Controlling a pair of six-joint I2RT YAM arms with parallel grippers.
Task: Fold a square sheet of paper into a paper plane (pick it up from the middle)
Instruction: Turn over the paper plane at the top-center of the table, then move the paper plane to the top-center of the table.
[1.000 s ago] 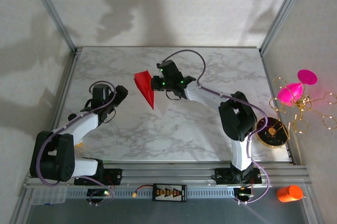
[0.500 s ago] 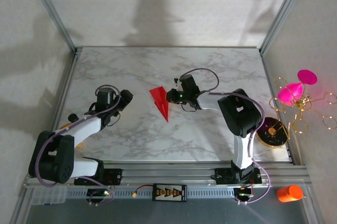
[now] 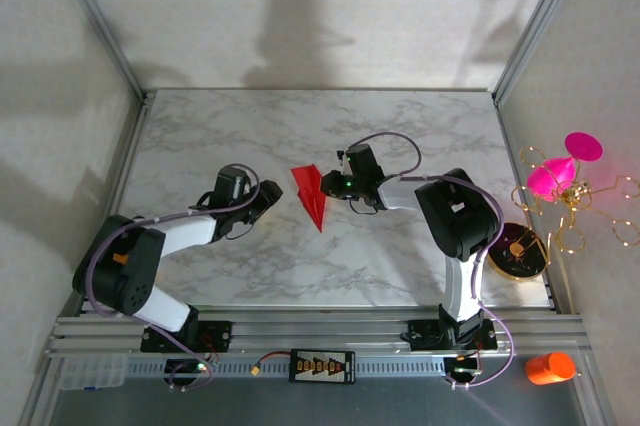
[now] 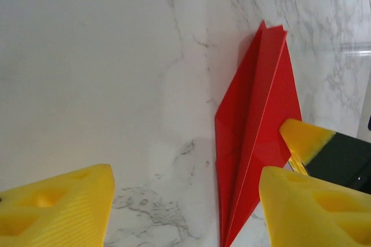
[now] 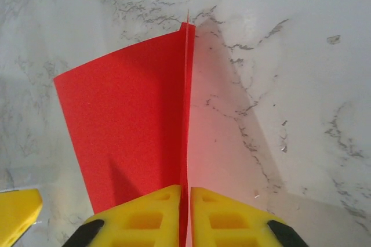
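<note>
Paper plane (image 3: 312, 195), just one, in tight pinch of right gripper (image 5: 185, 192); left gripper (image 4: 185, 173) wide, near it.

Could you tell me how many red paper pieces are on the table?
1: the paper plane, mid-table, its ridge pinched by the right gripper; the left gripper sits open beside it.

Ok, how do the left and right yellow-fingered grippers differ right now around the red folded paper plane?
The left gripper stands open, fingers wide apart; the right gripper is pinched shut. The right grips the raised ridge of the red folded paper plane; the left holds nothing, beside the plane. Both sit low over the marble table.
</note>
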